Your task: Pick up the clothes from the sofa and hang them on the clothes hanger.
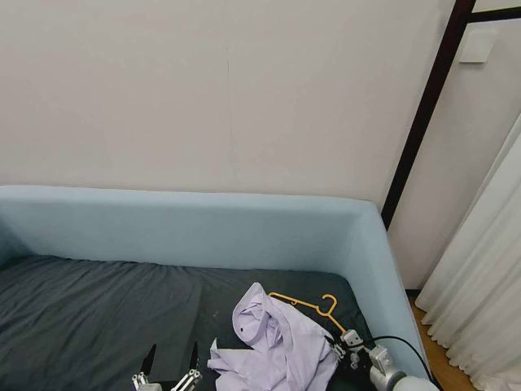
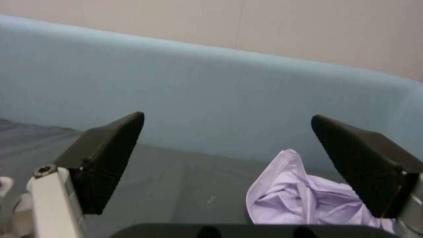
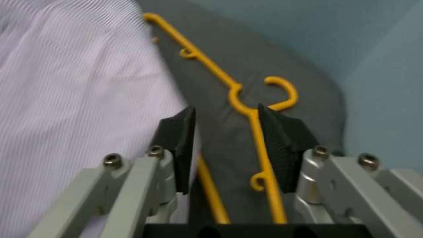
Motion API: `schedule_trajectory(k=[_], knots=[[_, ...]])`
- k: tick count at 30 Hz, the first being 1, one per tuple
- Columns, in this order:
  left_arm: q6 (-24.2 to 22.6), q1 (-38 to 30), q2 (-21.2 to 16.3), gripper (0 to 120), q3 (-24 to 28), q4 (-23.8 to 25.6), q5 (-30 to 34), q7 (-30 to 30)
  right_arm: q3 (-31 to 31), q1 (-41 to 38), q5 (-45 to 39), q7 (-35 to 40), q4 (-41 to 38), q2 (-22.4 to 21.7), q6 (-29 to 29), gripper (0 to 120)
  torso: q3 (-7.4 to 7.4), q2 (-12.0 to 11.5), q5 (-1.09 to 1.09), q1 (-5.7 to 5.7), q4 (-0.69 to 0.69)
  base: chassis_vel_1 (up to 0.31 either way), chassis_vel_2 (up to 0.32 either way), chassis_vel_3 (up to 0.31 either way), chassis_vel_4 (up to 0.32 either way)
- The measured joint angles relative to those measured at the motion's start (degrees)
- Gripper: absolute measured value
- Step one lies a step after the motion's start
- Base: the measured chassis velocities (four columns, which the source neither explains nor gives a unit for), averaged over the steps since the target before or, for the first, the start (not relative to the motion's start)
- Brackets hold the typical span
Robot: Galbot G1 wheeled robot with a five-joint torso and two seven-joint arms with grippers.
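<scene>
Standing beside the pale blue sofa, I see the lilac shirt lying crumpled at the right end of the dark grey seat, as the robot faces it. An orange hanger lies flat on the seat just behind the shirt, its near part tucked under the cloth and its hook toward the sofa's end wall. The right gripper is low over the seat at the shirt's right edge. Its jaws are apart over the hanger's thin bars, closed on nothing, and I cannot tell whether they touch the plastic. The left gripper hovers above the bare seat just to the left of the shirt with its jaws wide apart and empty. The shirt looks light and limp, so I judge it will sag and slide wherever it is lifted. A pinch on a bunched fold or the collar should hold better than one on a single loose layer. The hanger looks stiff, light and smooth, thin enough to twist or slip between flat pads. The junction under the hook, where the bars meet, seems the surest place to grip it. Because cloth lies over part of it, lifting the hanger may drag the shirt along. Neither thing has left the seat, so the hanging has not begun.
</scene>
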State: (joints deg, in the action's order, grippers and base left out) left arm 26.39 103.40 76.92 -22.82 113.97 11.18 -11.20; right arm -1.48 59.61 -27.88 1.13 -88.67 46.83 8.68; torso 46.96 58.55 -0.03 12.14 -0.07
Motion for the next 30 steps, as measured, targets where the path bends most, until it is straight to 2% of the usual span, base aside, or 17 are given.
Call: schedule_trajectory(k=[9, 13, 14, 15, 16, 20, 23, 26, 30], knots=[[-0.70, -0.10, -0.64, 100, 0.95, -0.16, 0.78, -0.55, 0.40, -3.46, -7.93, 3.83, -6.58, -1.47, 4.94, 73, 0.00, 0.00, -0.02, 0.00, -0.01, 0.000, 0.000, 0.000, 0.000], [-1.25, 0.28, -1.16, 100, 0.82, 0.30, 2.24, -0.91, -4.78, -10.77, -14.93, 5.55, -5.56, 1.61, 7.57, 90, 0.00, 0.00, -0.01, 0.00, -0.01, 0.000, 0.000, 0.000, 0.000], [-1.25, 0.28, -1.16, 100, 0.82, 0.30, 2.24, -0.91, -4.78, -10.77, -14.93, 5.55, -5.56, 1.61, 7.57, 90, 0.00, 0.00, -0.01, 0.00, -0.01, 0.000, 0.000, 0.000, 0.000], [-1.30, 0.40, -1.24, 100, 0.83, 0.30, 2.39, -1.00, -6.84, -13.74, -16.37, 5.79, -4.16, 3.24, 8.23, 93, 0.00, 0.00, -0.03, 0.00, -0.01, 0.000, 0.000, 0.000, 0.000], [-1.38, 0.57, -1.29, 100, 0.86, 0.38, 2.57, -1.11, -9.01, -16.94, -17.63, 5.95, -1.48, 5.30, 8.76, 98, 0.00, 0.00, -0.01, 0.00, 0.05, 0.000, 0.000, 0.000, 0.000], [-1.62, 1.14, -1.35, 100, 0.96, 0.87, 2.90, -1.35, -14.04, -24.19, -21.94, 6.41, 6.59, 10.90, 9.94, 100, 0.01, 0.00, -0.01, 0.00, 0.04, 0.000, 0.000, 0.000, 0.000], [-1.66, 1.25, -1.40, 100, 0.89, 0.90, 2.97, -1.39, -16.11, -26.60, -22.95, 6.11, 9.73, 12.79, 10.30, 100, 0.01, 0.00, -0.03, 0.00, -0.03, 0.000, 0.000, 0.000, 0.000], [-1.76, 1.26, -1.45, 100, 0.71, 0.83, 3.04, -1.46, -20.25, -30.40, -22.33, 4.31, 15.31, 15.86, 10.31, 100, 0.01, -0.01, -0.02, 0.00, 0.00, 0.000, 0.000, 0.000, 0.000], [-1.81, 1.23, -1.33, 99, 0.70, 0.43, 3.02, -1.48, -22.69, -33.10, -21.45, 2.71, 20.53, 18.95, 9.75, 100, 0.01, -0.01, -0.02, 0.00, 0.00, 0.000, 0.000, 0.000, 0.000]])
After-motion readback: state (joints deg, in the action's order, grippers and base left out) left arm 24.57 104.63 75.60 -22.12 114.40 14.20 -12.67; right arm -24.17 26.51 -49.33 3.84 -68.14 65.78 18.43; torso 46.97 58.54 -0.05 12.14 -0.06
